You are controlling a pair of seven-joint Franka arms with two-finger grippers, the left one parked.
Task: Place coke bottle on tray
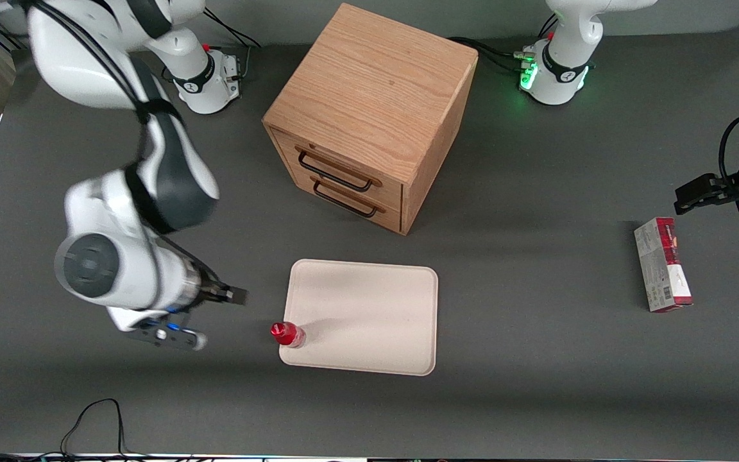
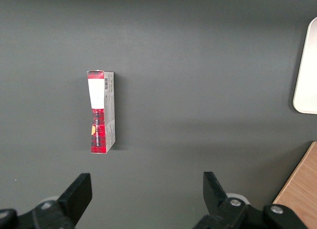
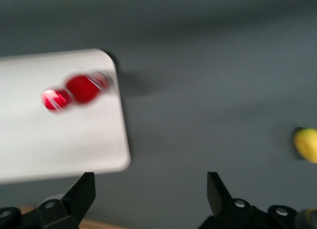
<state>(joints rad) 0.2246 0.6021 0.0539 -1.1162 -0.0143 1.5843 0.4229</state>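
- A robotics lab is indicated: a dark grey table (image 1: 536, 398) is flanked by white arm bases bolted on.
- Loose cables (image 1: 97, 420) are seen.
- Test props, a wooden drawer cabinet (image 1: 369, 109) and a carton box (image 1: 662, 263), are laid out.
- The gripper (image 1: 231, 296), spread wide, is held beside the tray (image 1: 376, 308).

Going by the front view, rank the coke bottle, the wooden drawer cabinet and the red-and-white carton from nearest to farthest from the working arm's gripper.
The gripper hangs open over bare table beside the tray.
1. Coke bottle: standing upright on the tray's corner closest to the gripper.
2. Wooden drawer cabinet: farther from the front camera than the tray.
3. Red-and-white carton: toward the parked arm's end of the table.
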